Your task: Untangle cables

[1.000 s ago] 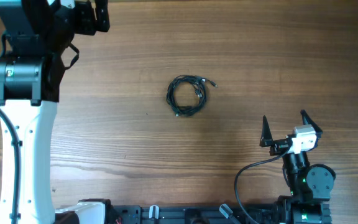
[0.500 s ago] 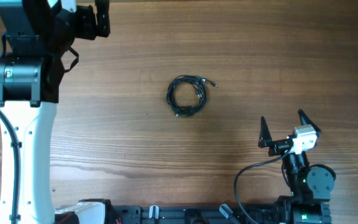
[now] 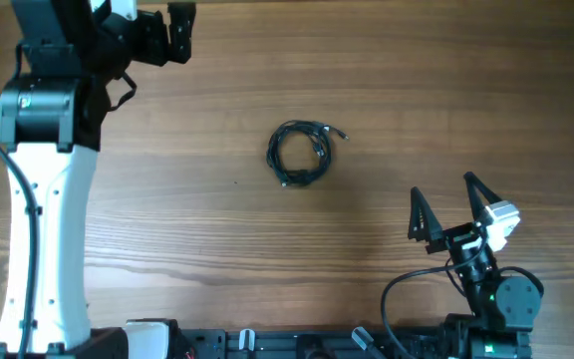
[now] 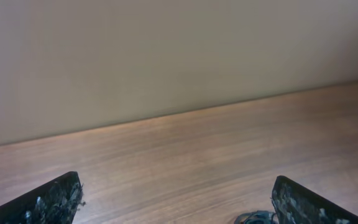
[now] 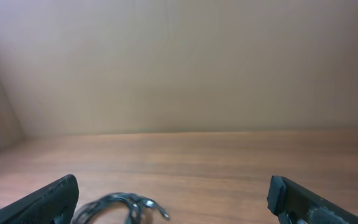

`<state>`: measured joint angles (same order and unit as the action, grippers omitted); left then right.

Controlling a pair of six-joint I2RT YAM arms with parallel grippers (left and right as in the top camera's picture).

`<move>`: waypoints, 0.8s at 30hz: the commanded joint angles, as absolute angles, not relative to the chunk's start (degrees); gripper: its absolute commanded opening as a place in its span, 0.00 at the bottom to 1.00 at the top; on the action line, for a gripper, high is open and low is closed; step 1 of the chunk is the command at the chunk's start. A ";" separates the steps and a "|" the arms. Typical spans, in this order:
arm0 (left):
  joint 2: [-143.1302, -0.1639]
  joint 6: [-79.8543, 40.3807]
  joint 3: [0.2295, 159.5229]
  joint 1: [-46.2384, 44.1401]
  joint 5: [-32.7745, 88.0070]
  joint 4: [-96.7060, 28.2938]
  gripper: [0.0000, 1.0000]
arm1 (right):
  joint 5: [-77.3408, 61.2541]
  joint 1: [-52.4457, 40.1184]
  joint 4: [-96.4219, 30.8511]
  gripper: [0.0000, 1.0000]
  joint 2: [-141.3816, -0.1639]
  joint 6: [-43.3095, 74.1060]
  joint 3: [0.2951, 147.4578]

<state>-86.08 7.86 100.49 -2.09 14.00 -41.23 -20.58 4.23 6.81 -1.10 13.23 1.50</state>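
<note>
Both pincers stand wide, their jaws spread far apart and holding nothing. In the overhead view the left pincer [image 3: 182,33] sits at the upper left of the frame, at the end of a white and black arm [image 3: 48,229] that runs up the left edge, and it faces toward the right. The right pincer [image 3: 441,186] is at the lower right of the frame, its two black pointed fingers [image 3: 417,214] aimed toward the top. The cables [image 3: 300,153] lie just above the middle of the wooden worktop [image 3: 217,249], bundled into a small loose black coil with a plug end poking out at its upper right. The coil is well apart from both pincers and touches neither. In the left wrist view the left pincer [image 4: 176,186] shows only its two dark fingertips in the bottom corners, with bare wood between them, a pale wall [image 4: 166,50] beyond, and a bit of the cables [image 4: 253,218] at the bottom edge near the right-hand fingertip. In the right wrist view the right pincer [image 5: 173,186] frames the worktop likewise, and the cables [image 5: 120,205] appear blurred at the bottom, nearer the left-hand fingertip.
</note>
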 commanded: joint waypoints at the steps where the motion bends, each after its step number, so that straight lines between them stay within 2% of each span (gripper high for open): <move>1: -86.37 7.07 101.73 -1.80 15.64 -41.30 1.00 | -20.32 4.47 3.66 1.00 -0.99 14.15 8.16; 5: -86.37 7.05 101.73 -1.80 15.64 -41.50 1.00 | -17.74 4.47 -5.39 1.00 -3.75 11.90 16.38; 11: -86.37 7.09 101.69 -1.80 15.64 -41.65 1.00 | -16.93 4.47 -12.14 1.00 -14.09 10.48 31.11; 24: -86.39 7.07 101.69 -1.80 15.64 -41.87 1.00 | -17.23 4.47 -39.07 1.00 -52.88 3.53 76.95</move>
<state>-86.59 7.79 100.51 -2.09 14.94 -42.04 -17.72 4.23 -36.01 -46.37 6.28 67.16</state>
